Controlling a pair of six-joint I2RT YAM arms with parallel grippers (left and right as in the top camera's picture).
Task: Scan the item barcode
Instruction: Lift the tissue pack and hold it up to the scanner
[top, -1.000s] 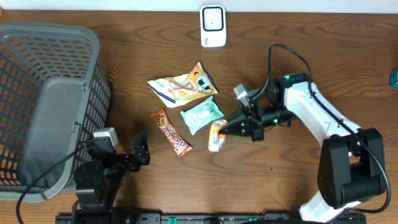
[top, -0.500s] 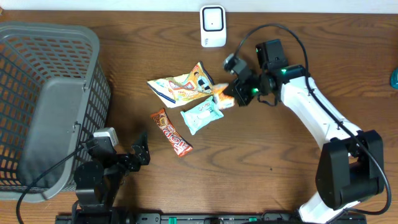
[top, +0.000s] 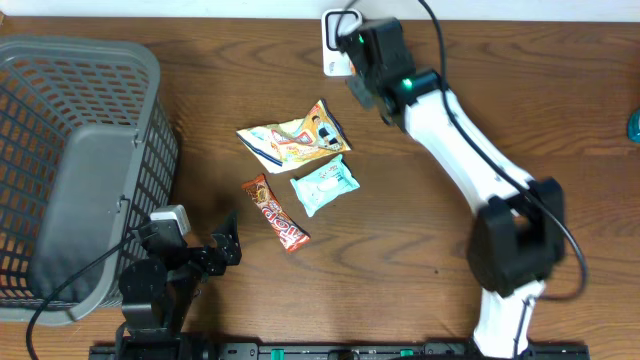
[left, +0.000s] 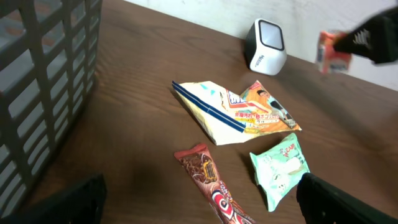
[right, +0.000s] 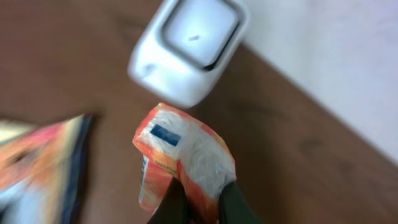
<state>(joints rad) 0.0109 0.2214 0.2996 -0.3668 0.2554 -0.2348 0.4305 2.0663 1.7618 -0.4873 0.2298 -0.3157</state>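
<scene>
So, right gripper (right: 200, 202) is clenched on the bottom edge of the little orange packet (right: 183, 163), holding it up in the air close to the white scanner (right: 189, 46) at the back of the worktop (top: 420, 250). The wrist view is blurry, so I can't make out a barcode, just a blue patch near the packet's top. Left gripper (top: 230, 242) is held up high at the front, jaws spread wide, nothing in them. Lying mid-worktop are a yellow chip bag (top: 295, 138), a mint-green pouch (top: 325, 185) and a red-brown bar (top: 275, 212). Grey basket (top: 150, 70) is on the left.
</scene>
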